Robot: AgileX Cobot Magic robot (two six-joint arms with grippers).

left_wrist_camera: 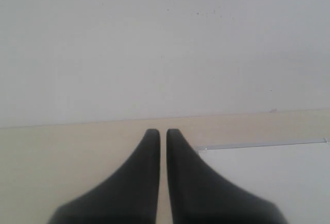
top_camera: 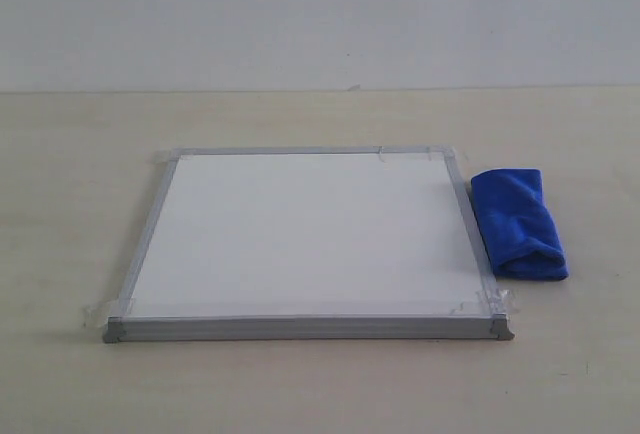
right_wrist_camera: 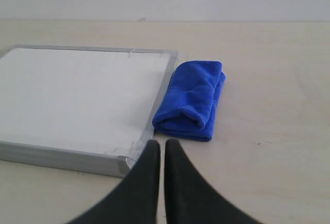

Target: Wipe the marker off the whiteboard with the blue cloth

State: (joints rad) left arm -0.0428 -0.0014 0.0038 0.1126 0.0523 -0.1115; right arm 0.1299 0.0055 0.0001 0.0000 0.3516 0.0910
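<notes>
Left gripper (left_wrist_camera: 163,131) and right gripper (right_wrist_camera: 162,142): jaws pressed together, holding nothing.
You have the blue cloth (right_wrist_camera: 192,100) lying just ahead of the right jaws, just beside the whiteboard (right_wrist_camera: 72,90) frame; a board corner lies near the left jaws.

Pale beige tabletop (top_camera: 320,394), plain white wall (top_camera: 320,14) behind

Smooth, matt-white face on whiteboard (top_camera: 310,229). Its frame (top_camera: 300,328) looks like dull grey metal, with clear shiny tape (top_camera: 478,304) at the corners. Soft, fuzzy blue cloth (top_camera: 518,222). Matt, pale wood-look table (top_camera: 80,154).
</notes>
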